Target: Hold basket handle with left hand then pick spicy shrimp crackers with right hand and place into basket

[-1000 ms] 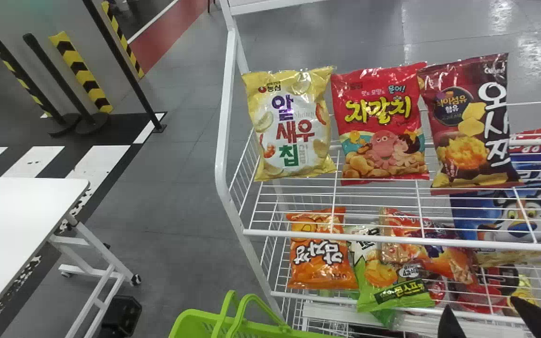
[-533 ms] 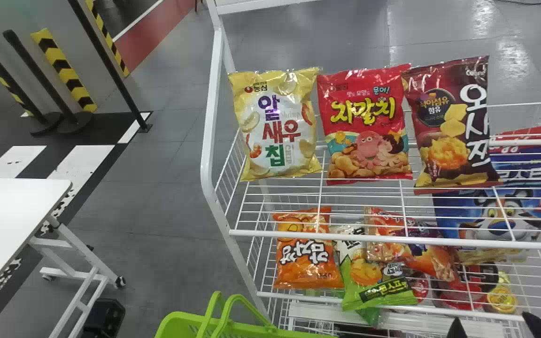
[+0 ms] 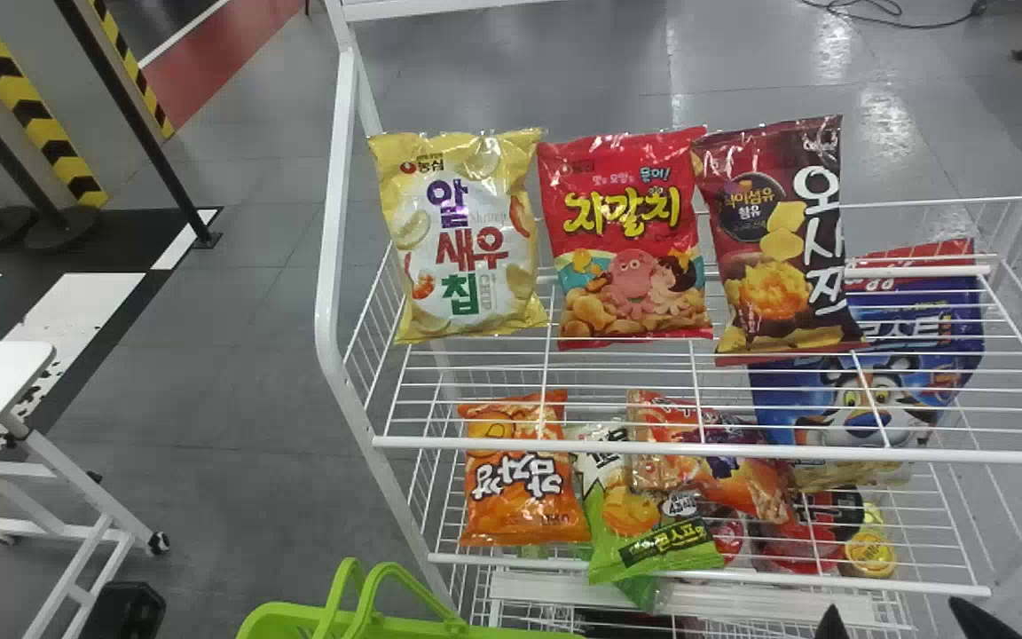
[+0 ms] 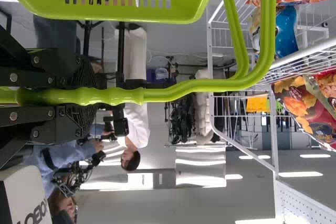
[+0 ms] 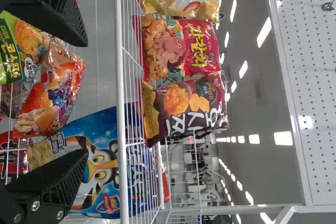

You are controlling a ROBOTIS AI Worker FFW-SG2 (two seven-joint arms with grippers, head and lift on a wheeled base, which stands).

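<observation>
One smooth, curved basket handle (image 4: pixel 210 85) is clamped in the left claw (image 4: pixel 93 96); the ridged right claw (image 3: pixel 900 612) gapes open.

Grips the smooth green basket handle (image 4: pixel 176 93) between the black fingers (image 4: pixel 60 69) of the left gripper (image 4: pixel 94 96), one finger on either side. Connects through that handle to the slotted green basket (image 4: pixel 184 10). Faces a white wire rack (image 4: pixel 274 135) carrying a blue snack bag (image 4: pixel 287 27) and a dark red snack bag (image 4: pixel 325 106), with a perforated white panel (image 4: pixel 299 200).
</observation>
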